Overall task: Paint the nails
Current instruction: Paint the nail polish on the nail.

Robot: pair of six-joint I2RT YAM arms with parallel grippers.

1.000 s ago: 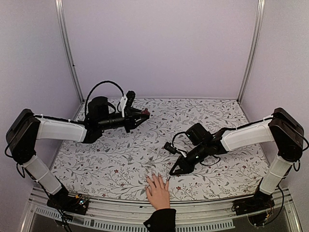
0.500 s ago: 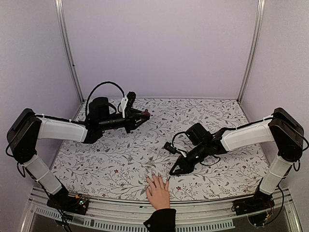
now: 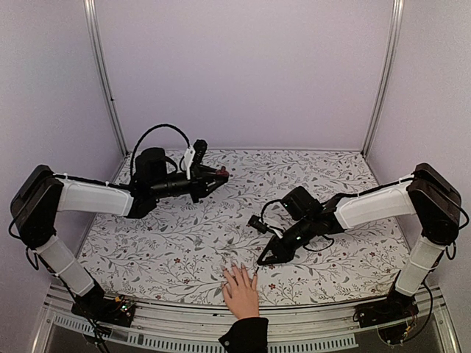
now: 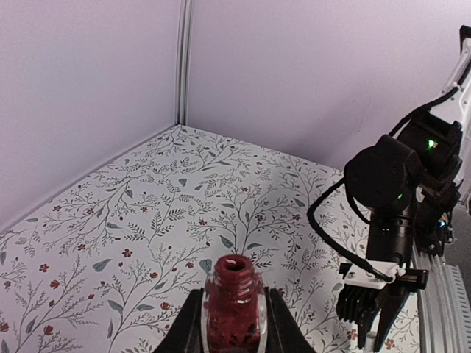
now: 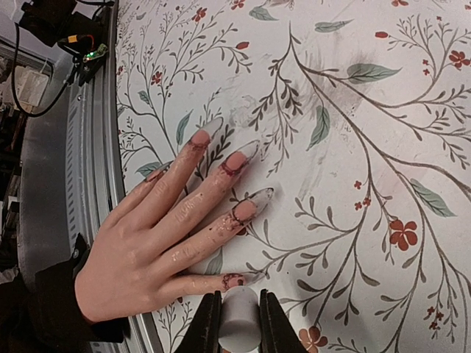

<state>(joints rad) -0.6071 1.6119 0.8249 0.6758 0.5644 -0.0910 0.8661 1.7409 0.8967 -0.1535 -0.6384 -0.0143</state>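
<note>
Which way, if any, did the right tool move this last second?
Yes, barely: the right tool edged up-left in the top view, away from the hand.

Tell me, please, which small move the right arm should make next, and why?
Probably ease the right tool a little toward the nail of the nearest finger. It is shut on the white cap just beside the hand, which lies flat on the table, and the nails look pale, with red only smeared at their bases. The brush itself is visible only as a thin dark tip by that finger.
</note>
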